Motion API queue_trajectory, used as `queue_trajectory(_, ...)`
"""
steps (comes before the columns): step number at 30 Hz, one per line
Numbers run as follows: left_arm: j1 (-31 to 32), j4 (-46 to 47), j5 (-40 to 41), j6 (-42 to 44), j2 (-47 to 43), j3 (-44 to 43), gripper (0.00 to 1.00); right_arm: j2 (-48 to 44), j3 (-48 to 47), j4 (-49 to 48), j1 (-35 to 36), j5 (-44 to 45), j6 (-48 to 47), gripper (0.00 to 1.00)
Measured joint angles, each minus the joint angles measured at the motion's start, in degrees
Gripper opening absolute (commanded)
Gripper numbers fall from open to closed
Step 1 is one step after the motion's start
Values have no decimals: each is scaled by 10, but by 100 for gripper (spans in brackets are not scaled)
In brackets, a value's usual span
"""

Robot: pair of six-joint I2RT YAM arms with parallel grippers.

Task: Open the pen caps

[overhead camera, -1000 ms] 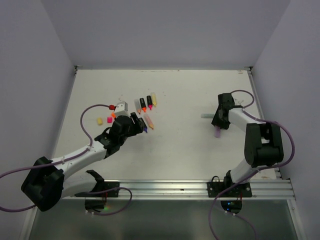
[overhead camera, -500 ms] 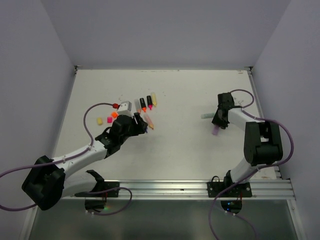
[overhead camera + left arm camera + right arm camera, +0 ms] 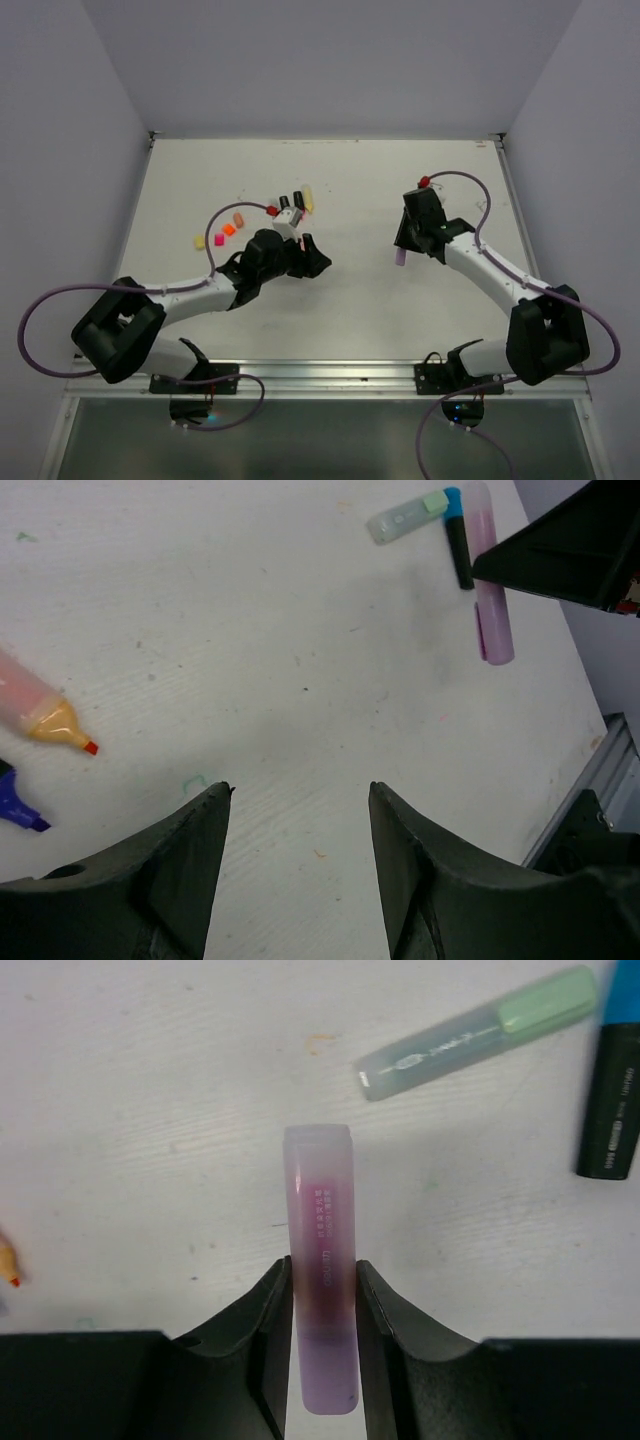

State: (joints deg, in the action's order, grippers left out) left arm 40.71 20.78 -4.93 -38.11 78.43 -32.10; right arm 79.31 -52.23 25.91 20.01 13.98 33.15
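Observation:
My right gripper (image 3: 325,1265) is shut on a purple highlighter (image 3: 322,1220) around its middle, with its paler lilac end (image 3: 329,1380) toward the wrist. In the top view this gripper (image 3: 402,248) holds the purple highlighter (image 3: 400,258) right of centre. My left gripper (image 3: 300,788) is open over bare table with nothing between its fingers, and it sits near the middle (image 3: 312,262) in the top view. Loose pen caps lie in a row at the left: yellow (image 3: 199,241), pink (image 3: 217,237), orange (image 3: 229,229) and peach (image 3: 238,219).
A green highlighter (image 3: 470,1035) and a blue-and-black one (image 3: 612,1090) lie beyond the purple one. Uncapped highlighters (image 3: 297,201) lie behind the left wrist. A peach one with an orange tip (image 3: 40,710) and a blue tip (image 3: 15,805) show left of the left fingers.
The right gripper has shut on the purple highlighter and carried it left toward the centre. The left arm has swung right, away from the uncapped highlighters, its jaws unchanged.

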Motion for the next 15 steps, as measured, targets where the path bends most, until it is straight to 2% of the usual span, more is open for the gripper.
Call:
queue_trajectory(4,3,54,-52,-6,17,0,61,-21,-11,-14,61,-1,26,0)
queue_trajectory(9,3,129,-102,-38,53,-3,61,-3,-12,-39,106,-14,56,0)
queue_trajectory(15,20,162,-112,-61,97,-25,59,18,-15,-65,148,-19,96,0)
